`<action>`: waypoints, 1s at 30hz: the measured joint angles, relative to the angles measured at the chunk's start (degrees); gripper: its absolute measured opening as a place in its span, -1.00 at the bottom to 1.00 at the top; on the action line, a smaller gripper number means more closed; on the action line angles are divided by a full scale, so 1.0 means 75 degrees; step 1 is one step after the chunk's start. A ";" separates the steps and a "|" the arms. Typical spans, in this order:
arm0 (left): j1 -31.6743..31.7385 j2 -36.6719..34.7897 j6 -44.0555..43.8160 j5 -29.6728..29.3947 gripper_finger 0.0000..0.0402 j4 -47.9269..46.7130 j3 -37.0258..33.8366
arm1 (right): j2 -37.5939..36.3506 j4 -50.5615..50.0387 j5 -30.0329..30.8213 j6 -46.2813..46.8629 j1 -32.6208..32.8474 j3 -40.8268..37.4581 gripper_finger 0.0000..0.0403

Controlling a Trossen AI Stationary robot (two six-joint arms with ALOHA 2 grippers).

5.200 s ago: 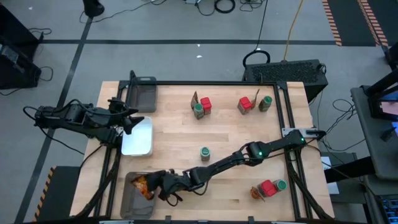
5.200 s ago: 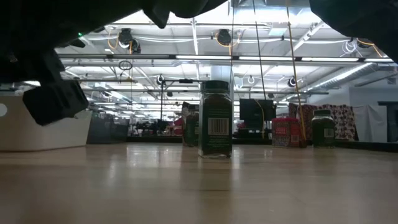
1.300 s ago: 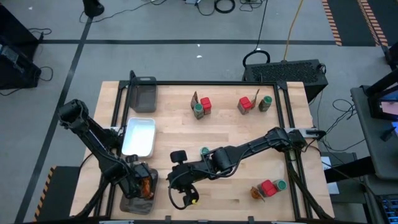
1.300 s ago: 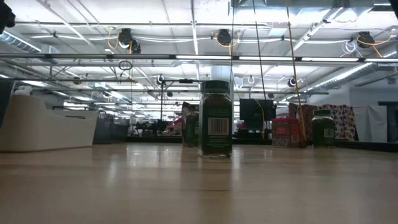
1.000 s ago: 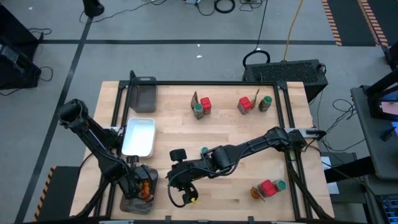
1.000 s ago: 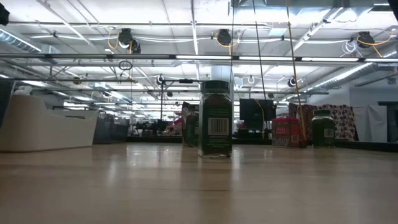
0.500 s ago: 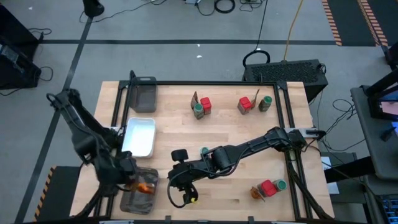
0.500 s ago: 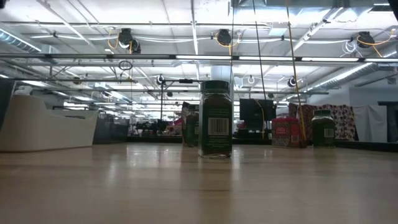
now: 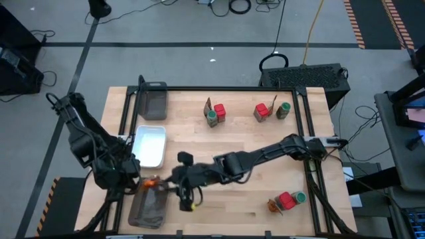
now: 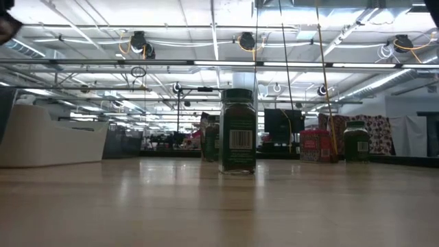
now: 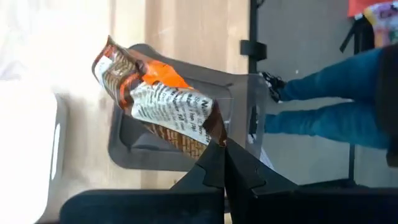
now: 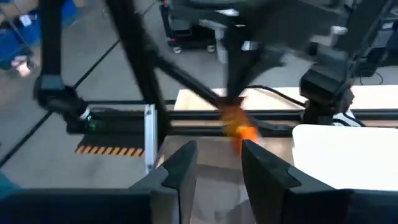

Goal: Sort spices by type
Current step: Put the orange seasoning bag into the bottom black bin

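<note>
I have the left gripper clenched on one corner of a brown-orange pointed sachet with white printed panels, which hangs lifted just above the dark grey plastic tray at the table's near-left corner. I take the corner pinch to be there so the packet dangles clear of the tray walls and can be carried without dragging. From above, the tray under it looks empty.

The right gripper has reached across to the same tray, its fingers set a little apart with nothing between them that I can see; it sits just beside the tray's right wall, facing the sachet, perhaps ready for a hand-over.

The white rectangular dish lies just beyond the tray. One green-lidded round jar stands alone mid-table, well apart from the tray. Other jars, red boxes and sachets stay in three mixed clusters far from the tray, so sorting looks barely begun
</note>
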 joint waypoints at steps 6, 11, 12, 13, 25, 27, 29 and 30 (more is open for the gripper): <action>0.0043 -0.0020 0.0383 -0.0028 -1.00 0.0278 0.0000 | 0.0320 0.0569 -0.0355 -0.0487 -0.0355 -0.0011 -0.22; 0.0043 -0.0017 0.0624 -0.0031 -1.00 0.0390 -0.0003 | 0.0581 0.1122 -0.0804 -0.0578 -0.0493 -0.0003 0.12; 0.0048 -0.0017 0.0670 -0.0033 -1.00 0.0377 -0.0002 | 0.0633 0.1185 -0.1053 -0.0503 -0.0515 -0.0012 0.19; 0.0074 -0.0020 0.0734 -0.0042 -1.00 0.0380 -0.0003 | 0.0741 0.1492 -0.1271 -0.0401 -0.0549 -0.0012 0.26; 0.0604 -0.0048 0.1806 -0.0094 -1.00 0.0787 -0.0003 | 0.1380 0.1961 -0.1772 0.0401 -0.0817 -0.0015 0.78; 0.0655 -0.0062 0.1972 -0.0078 -1.00 0.0786 -0.0003 | 0.1459 0.1961 -0.1785 0.0479 -0.0836 -0.0012 0.77; 0.0705 -0.0084 0.2116 -0.0062 -1.00 0.0785 -0.0003 | 0.1504 0.1967 -0.1949 0.0651 -0.0851 -0.0012 0.76; 0.0723 -0.0088 0.2159 -0.0057 -1.00 0.0788 -0.0003 | 0.1557 0.2008 -0.2079 0.0726 -0.0860 -0.0009 0.74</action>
